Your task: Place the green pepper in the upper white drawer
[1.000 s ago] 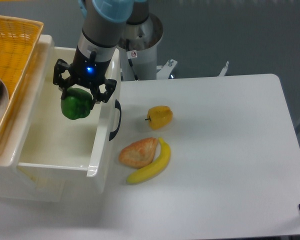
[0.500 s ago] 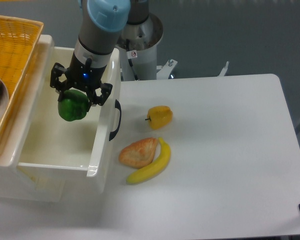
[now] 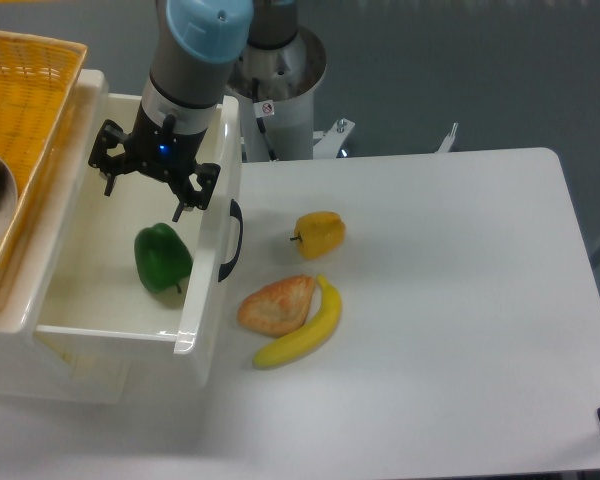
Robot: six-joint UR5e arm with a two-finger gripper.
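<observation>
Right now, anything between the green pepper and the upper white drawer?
Nothing visible. The green pepper is already inside the upper white drawer, lying near its front right wall. The gripper is above it with its jaws open and empty, apart from the pepper.

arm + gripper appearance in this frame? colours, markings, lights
The arm has grey tube segments with a light-blue round joint cap on top. Below it, the gripper is black with open linkage-style fingers and a small blue light glowing on its body. No loose cables show on it, and no markings on it are readable.
</observation>
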